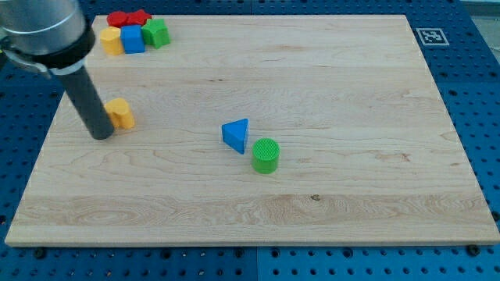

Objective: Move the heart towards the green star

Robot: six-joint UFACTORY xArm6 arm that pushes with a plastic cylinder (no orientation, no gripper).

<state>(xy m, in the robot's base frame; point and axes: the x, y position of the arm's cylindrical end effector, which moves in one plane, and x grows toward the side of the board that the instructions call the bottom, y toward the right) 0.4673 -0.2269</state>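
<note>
Wooden bench (328, 179) held my tip (102, 134) touching the yellow heart (120, 113)'s left side. No pincer showed. The green star (155, 32) sat far off, so most pushing remained.

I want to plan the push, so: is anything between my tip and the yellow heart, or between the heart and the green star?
Nothing visible. My tip is beside the yellow heart, on its lower left in the view. The board up to the green star is bare; the blue cube only borders the star's left.
</note>
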